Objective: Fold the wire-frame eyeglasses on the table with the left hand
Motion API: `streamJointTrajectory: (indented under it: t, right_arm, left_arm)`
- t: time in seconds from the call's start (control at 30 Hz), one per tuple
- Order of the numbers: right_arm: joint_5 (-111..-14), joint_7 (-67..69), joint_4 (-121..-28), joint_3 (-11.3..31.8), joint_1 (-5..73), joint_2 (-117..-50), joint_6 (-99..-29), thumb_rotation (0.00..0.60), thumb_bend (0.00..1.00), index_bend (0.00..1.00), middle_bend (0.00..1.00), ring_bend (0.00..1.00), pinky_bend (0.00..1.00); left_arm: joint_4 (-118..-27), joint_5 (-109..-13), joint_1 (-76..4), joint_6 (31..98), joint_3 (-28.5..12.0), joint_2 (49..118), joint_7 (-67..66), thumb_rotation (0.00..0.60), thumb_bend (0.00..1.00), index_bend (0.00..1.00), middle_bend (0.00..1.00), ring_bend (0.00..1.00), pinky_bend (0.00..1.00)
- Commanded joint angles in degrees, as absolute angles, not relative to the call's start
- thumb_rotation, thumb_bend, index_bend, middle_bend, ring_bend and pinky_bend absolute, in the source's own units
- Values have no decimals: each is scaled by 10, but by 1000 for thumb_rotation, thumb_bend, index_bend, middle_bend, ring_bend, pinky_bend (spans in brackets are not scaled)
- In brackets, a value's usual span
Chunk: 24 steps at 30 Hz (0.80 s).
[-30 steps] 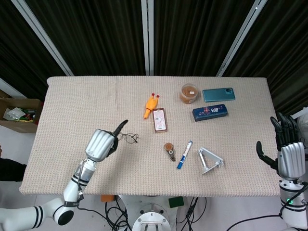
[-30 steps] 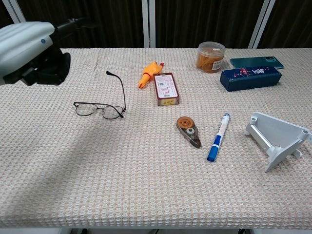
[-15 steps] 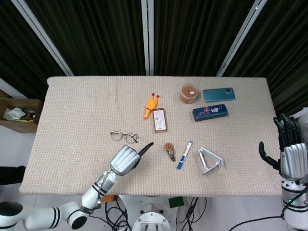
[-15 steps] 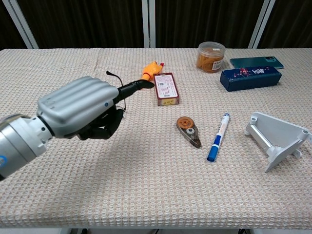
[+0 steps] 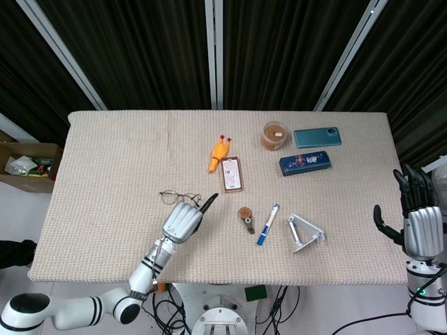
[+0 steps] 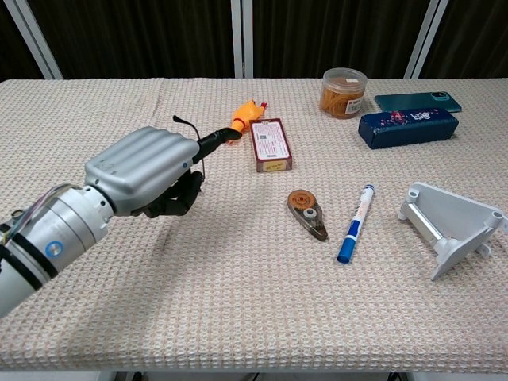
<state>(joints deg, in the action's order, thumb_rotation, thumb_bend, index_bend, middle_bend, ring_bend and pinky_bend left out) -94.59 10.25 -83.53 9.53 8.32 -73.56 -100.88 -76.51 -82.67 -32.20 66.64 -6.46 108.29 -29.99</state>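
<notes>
The wire-frame eyeglasses (image 5: 178, 197) lie on the beige table mat (image 5: 105, 160), left of centre. My left hand (image 5: 183, 221) hovers just in front of them, most fingers curled in and one dark finger (image 5: 208, 202) pointing out past the frame's right end. It holds nothing. In the chest view my left hand (image 6: 147, 171) covers most of the eyeglasses; only an upturned temple tip (image 6: 181, 120) shows above it. My right hand (image 5: 415, 223) hangs beyond the table's right edge, fingers spread and empty.
A yellow rubber chicken (image 5: 219, 153) and a red card box (image 5: 232, 174) lie just right of the glasses. Further right are a correction tape (image 5: 246, 219), a blue pen (image 5: 267, 224), a white stand (image 5: 304, 233), a jar (image 5: 275, 135), a phone (image 5: 317, 137) and a blue case (image 5: 304, 162).
My left hand swung from the left of the glasses round to their front, then edged toward them. The glasses' raised temple stays up. My right hand has barely moved.
</notes>
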Motion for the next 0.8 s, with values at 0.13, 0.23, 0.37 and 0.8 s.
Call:
streamJointTrajectory:
  t: [0.13,0.23,0.37,0.8]
  right_arm:
    - [-943,102,-836,97,83,-734,-1007,600,477,0,0,0,0]
    - [-941,103,-834,96,84,-735,-1004,600,477,0,0,0,0]
    - [-943,100,-833,95,86,-738,-1001,600,477,0,0,0,0]
    - [-949,89,-840,93,87,-740,-1001,600,477,0,0,0,0]
  left_arm:
    - [-747,-808,-317,670,-72,1079,-298,600,748,17,993,851,905]
    - [-744,-798,-309,676,-72,1072,-293,600,748,17,993,851,905]
    - [-744,-790,-300,682,-70,1061,-292,600,748,17,993,852,905]
    - [-773,-690,-278,642,-62,1028,-367,600,751,27,990,851,905]
